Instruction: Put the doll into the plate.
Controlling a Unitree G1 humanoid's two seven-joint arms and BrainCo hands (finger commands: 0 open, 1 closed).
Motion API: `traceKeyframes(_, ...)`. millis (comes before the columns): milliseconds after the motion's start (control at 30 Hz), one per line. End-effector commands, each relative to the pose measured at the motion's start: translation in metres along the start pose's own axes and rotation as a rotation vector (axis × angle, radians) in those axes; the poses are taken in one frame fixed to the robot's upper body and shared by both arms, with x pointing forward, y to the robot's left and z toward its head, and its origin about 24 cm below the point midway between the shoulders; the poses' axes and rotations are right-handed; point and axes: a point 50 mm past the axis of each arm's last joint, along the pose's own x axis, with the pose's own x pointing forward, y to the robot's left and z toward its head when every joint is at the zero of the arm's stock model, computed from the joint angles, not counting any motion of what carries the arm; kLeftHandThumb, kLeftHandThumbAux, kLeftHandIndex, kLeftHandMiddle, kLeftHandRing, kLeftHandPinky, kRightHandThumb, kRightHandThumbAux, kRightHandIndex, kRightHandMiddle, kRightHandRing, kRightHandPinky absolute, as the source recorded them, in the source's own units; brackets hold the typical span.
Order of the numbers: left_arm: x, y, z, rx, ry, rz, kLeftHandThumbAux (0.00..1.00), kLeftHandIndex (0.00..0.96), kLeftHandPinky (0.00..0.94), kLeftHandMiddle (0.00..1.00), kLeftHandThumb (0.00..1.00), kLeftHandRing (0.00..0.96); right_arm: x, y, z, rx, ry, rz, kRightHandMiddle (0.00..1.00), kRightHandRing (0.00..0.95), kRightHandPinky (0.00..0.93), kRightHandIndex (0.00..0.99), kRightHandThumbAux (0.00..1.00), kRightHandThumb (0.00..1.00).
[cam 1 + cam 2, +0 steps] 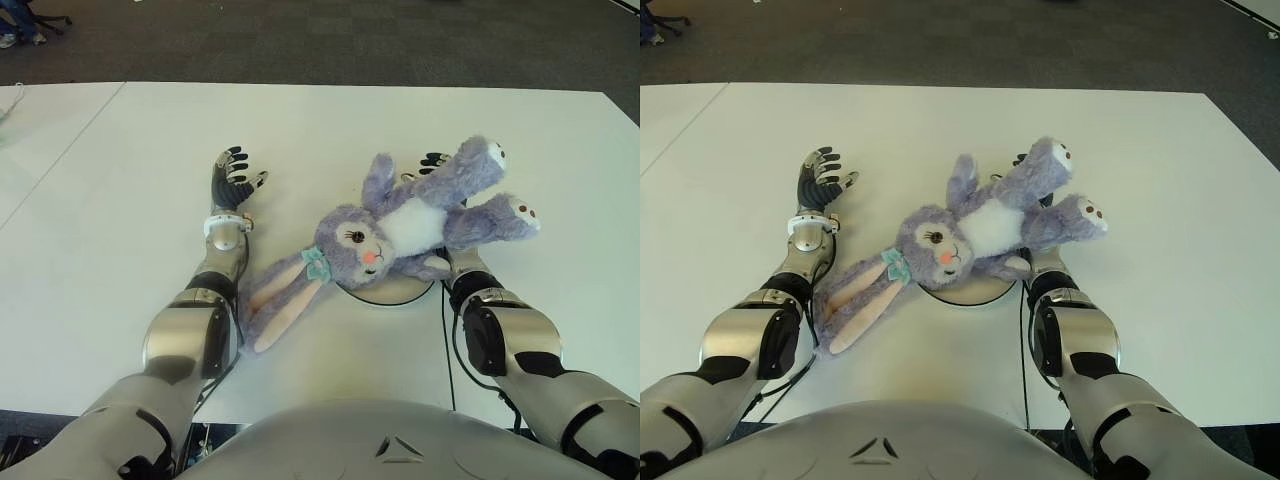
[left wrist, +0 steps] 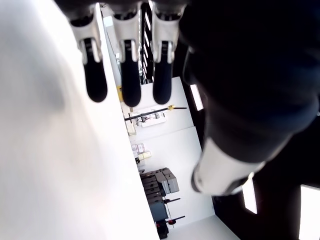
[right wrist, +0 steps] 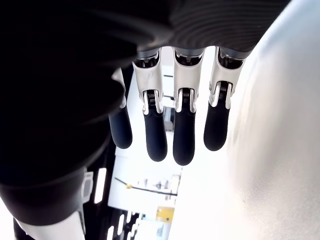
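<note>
A purple plush rabbit doll (image 1: 410, 225) with a teal bow lies on its back across a small white plate (image 1: 392, 293) at the middle of the table. Its head and body cover most of the plate. Its long ears (image 1: 280, 300) trail off the plate onto the table towards my left arm, and its legs point to the far right. My right hand (image 1: 432, 160) shows just behind the doll, mostly hidden by its body. The right wrist view shows its fingers (image 3: 182, 130) straight and holding nothing. My left hand (image 1: 235, 180) is left of the doll, fingers (image 2: 131, 75) spread, apart from it.
The white table (image 1: 330, 120) stretches wide on both sides, with a seam (image 1: 60, 160) at the far left. Dark carpet (image 1: 350, 40) lies beyond its far edge. A black cable (image 1: 444, 335) runs beside my right forearm.
</note>
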Motion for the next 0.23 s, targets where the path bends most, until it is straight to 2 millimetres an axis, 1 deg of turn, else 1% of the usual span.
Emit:
traceKeyframes(33,-0.0797,-0.0183,-0.0868,0.018,0.388,-0.095,0.853,0.2,0.296,0.269,0.134,0.288,-0.0775,0.01,-0.0964,-0.032,0.433,0.053,0.324,0.333,0.315,0.27,0.829,0.007)
traceKeyframes(133,-0.0797,-0.0183,-0.0869,0.02,0.39,-0.095,0.851,0.199,0.293,0.268,0.134,0.287,-0.0775,0.01,-0.0965,-0.037,0.435,0.053,0.323,0.332,0.315,0.269,0.829,0.005)
traceKeyframes(167,-0.0797,-0.0183,-0.0869,0.023,0.39,-0.096,0.833,0.194,0.287,0.266,0.108,0.281,-0.0775,0.01,-0.0966,-0.04,0.436,0.052,0.324,0.333,0.32,0.267,0.832,0.004)
traceKeyframes(233,-0.0796,-0.0183,-0.087,0.027,0.392,-0.096,0.823,0.191,0.284,0.265,0.092,0.278,-0.0775,0.0099,-0.0968,-0.044,0.439,0.051,0.324,0.334,0.323,0.266,0.834,0.003)
